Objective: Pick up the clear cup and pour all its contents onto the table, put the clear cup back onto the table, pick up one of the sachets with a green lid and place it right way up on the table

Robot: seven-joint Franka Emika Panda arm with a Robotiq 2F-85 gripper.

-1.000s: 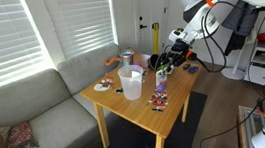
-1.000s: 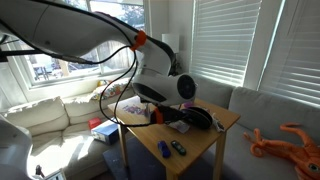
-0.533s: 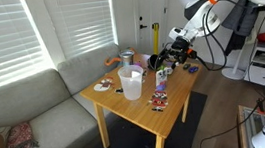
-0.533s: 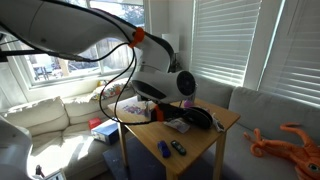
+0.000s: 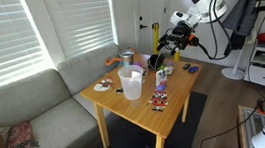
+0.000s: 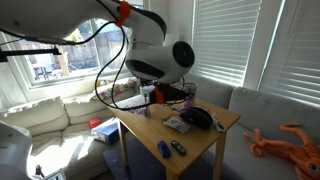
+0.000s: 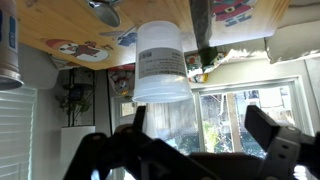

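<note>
Gripper (image 5: 161,57) is open and empty, up in the air above the far side of the table (image 5: 137,111), not touching anything. Wrist view is upside down, with the table (image 7: 50,20) along the top. It shows the gripper (image 7: 195,112) with its two fingers (image 7: 262,128) spread wide and only window behind them.

Clear cup (image 5: 130,82) stands upright on the table, rim up, near the middle of the top and apart from the gripper. In the wrist view the clear cup (image 7: 162,62) sits straight ahead, in line with the gap between the jaws but farther off.

Sachet with a green lid (image 5: 160,78) stands on end on the table, just beside the cup and roughly under the gripper. A greenish end seems to point up, but it is too small to be sure. The wrist view shows the same sachet (image 7: 201,40) as a dark strip next to the cup.

Christmas figure cut-outs lie flat on the tabletop: one near the front edge (image 5: 159,102), one at the sofa-side edge (image 5: 104,85). Two small toy cars are at the edge by the robot (image 5: 189,67). A flat cut-out (image 7: 75,48) also shows in the wrist view.

Grey metal can (image 5: 128,57) stands upright at the far edge, well apart from the cup, and shows at the side of the wrist view (image 7: 8,55).

In an exterior view the arm (image 6: 150,50) fills most of the picture above the table (image 6: 228,120). The cup is hidden there and the jaws can't be made out
</note>
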